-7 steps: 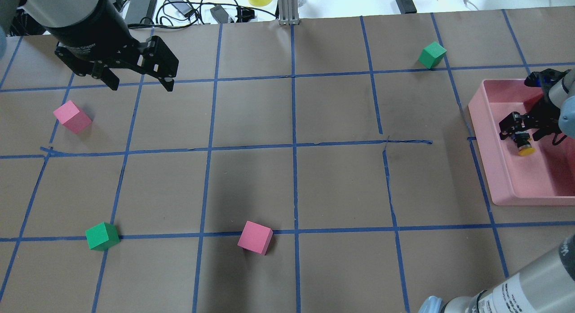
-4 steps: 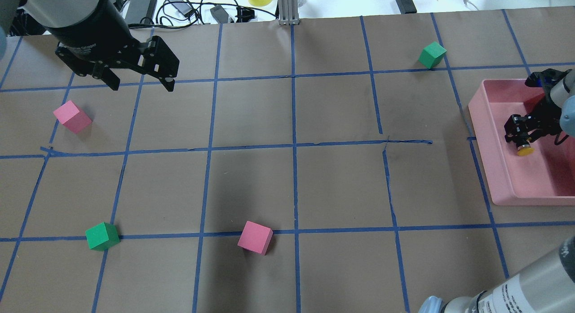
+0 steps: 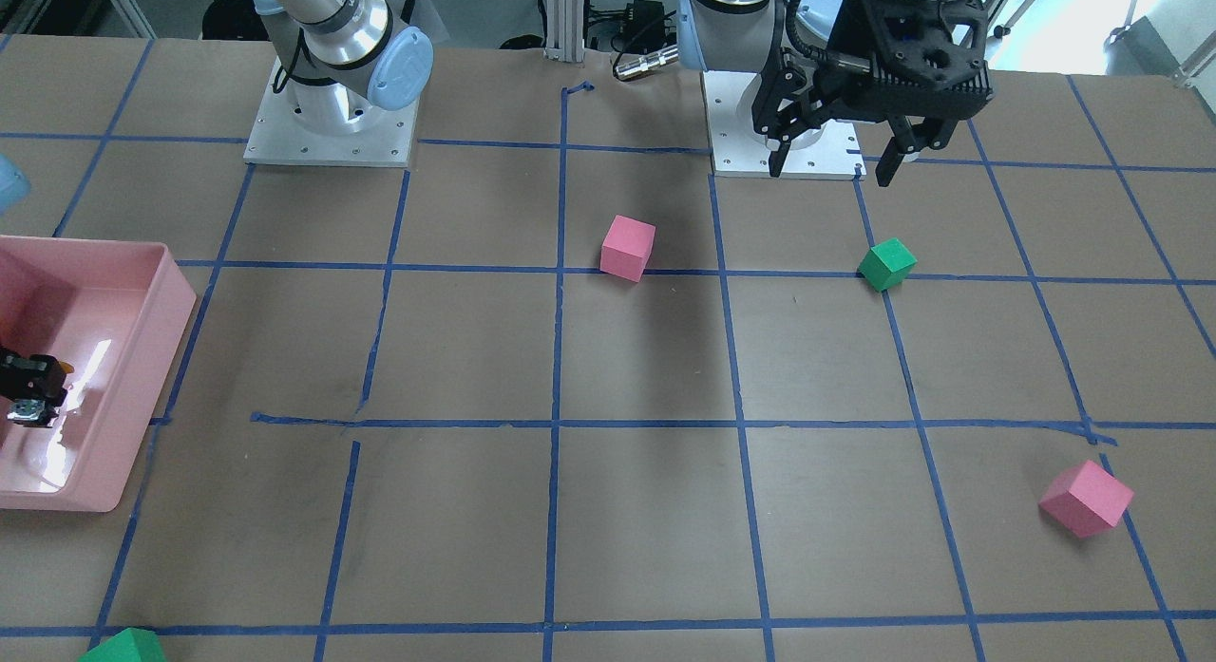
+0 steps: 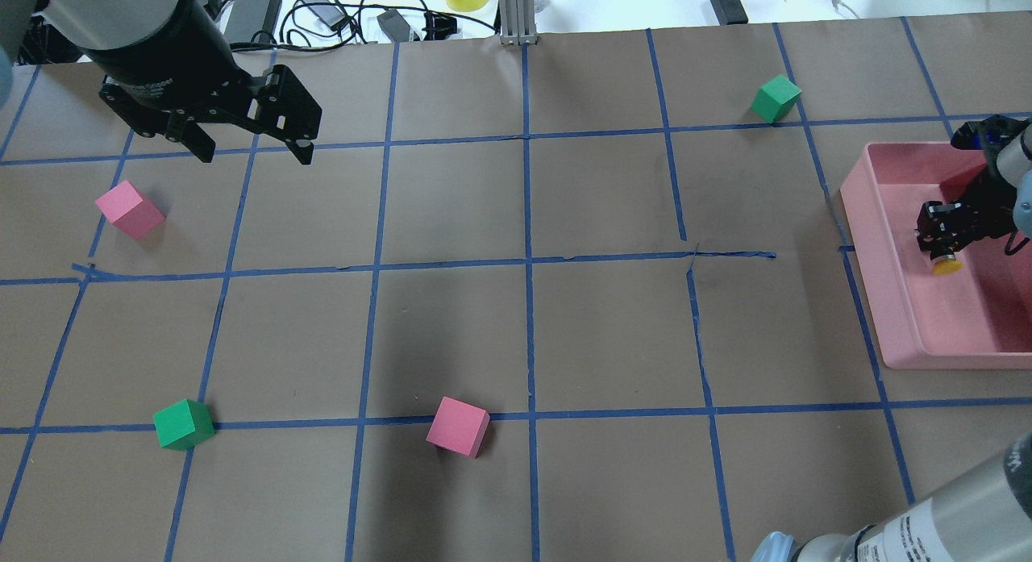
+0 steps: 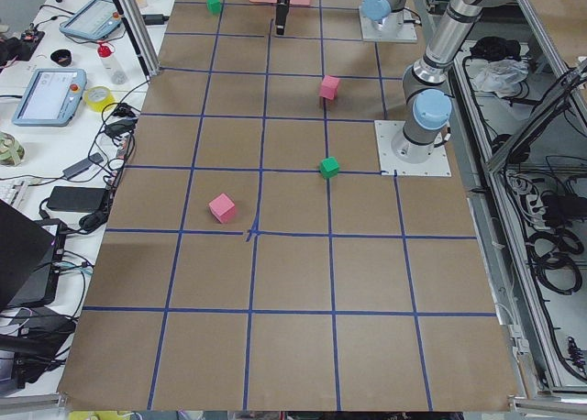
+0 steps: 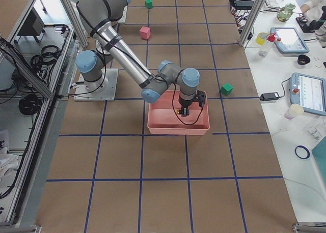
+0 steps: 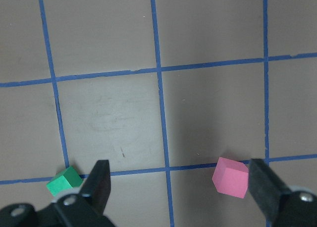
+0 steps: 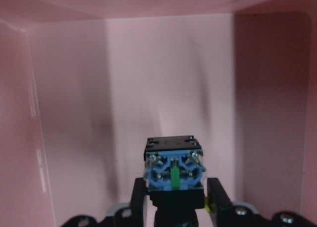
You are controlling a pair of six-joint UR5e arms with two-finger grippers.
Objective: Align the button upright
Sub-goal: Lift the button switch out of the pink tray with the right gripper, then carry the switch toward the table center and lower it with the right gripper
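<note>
The button has a yellow cap and a black body. My right gripper is shut on it, low inside the pink tray. In the overhead view the cap points toward the near side. In the right wrist view the blue and grey terminal block faces the camera between the fingers. The front-facing view shows the same gripper in the tray. My left gripper is open and empty, high over the far left of the table, and shows in the front-facing view.
Pink cubes and green cubes lie scattered on the brown taped table. The left wrist view shows a green cube and a pink cube below. Cables and tape sit beyond the far edge.
My right gripper has shifted a little to the right inside the tray with the button in it. The left arm has not moved.
</note>
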